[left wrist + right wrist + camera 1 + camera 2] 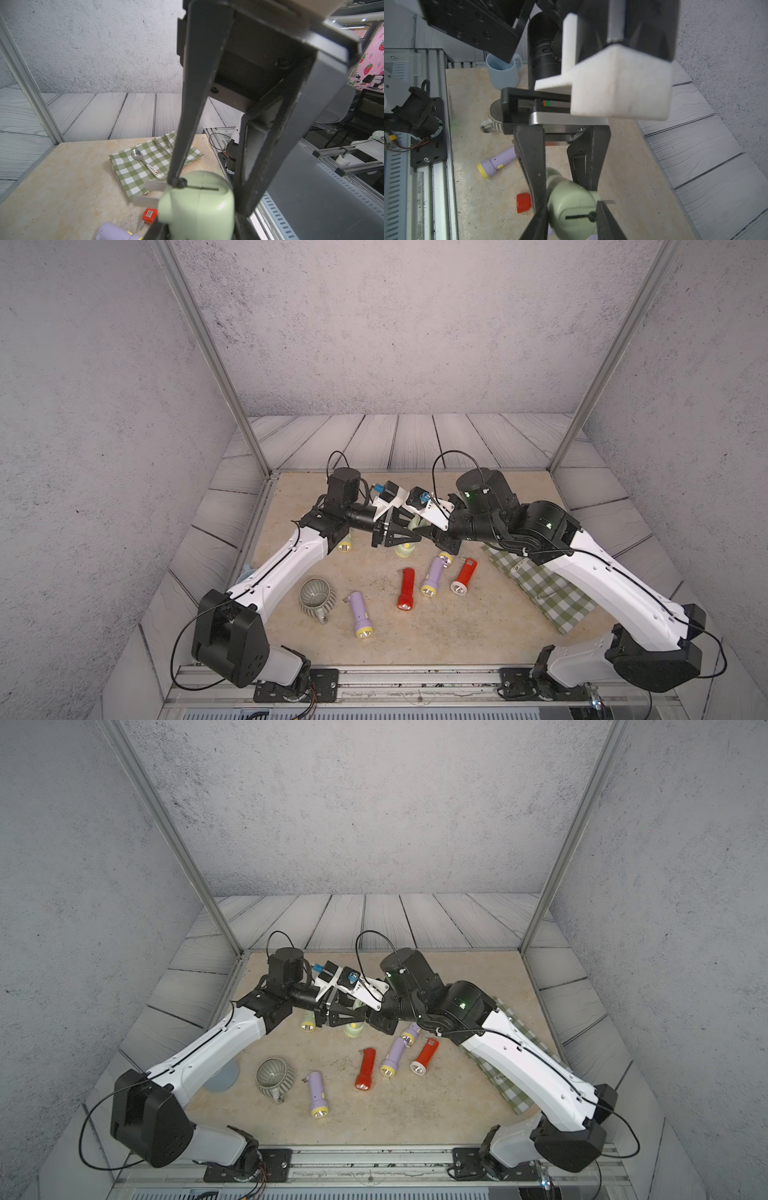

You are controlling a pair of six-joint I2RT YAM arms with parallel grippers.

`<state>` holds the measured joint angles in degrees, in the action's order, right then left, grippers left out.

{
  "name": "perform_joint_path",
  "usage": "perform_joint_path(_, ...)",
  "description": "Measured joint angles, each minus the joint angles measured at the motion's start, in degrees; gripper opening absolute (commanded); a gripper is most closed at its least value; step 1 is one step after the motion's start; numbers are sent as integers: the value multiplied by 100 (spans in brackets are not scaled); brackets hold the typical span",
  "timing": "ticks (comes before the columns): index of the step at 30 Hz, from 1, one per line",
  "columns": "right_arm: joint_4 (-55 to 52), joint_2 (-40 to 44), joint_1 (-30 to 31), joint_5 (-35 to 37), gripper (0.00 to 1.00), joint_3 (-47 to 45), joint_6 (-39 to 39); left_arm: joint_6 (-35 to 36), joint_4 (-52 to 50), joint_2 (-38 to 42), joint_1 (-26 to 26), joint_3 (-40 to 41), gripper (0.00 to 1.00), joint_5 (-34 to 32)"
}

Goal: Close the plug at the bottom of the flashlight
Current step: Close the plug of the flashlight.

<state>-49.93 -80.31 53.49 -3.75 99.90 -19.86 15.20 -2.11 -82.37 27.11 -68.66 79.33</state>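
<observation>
Green flashlight (197, 207) held above the tabletop (457, 635), near the middle of its far edge.
The left claw (564, 187) clamps its body. The long axis runs roughly upright, with the lens down, the slotted plug end up and the prongs (154, 185) sticking out. The right claw (207, 193) straddles that end, half-wide; I cannot tell whether it presses. There are seven flashlights: one green, three purple flashlights (360, 614), (432, 576), (413, 1030), two red flashlights (406, 589), (464, 576), and one pale flashlight (308, 1021), half hidden. There are two cups (316, 595), (503, 71).
</observation>
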Motion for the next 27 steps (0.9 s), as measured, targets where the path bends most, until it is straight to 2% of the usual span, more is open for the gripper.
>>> perform_joint_path(27, 118, -210, 103, 116, 8, 74, 92, -55, -249, -61, -179, 0, 0, -205)
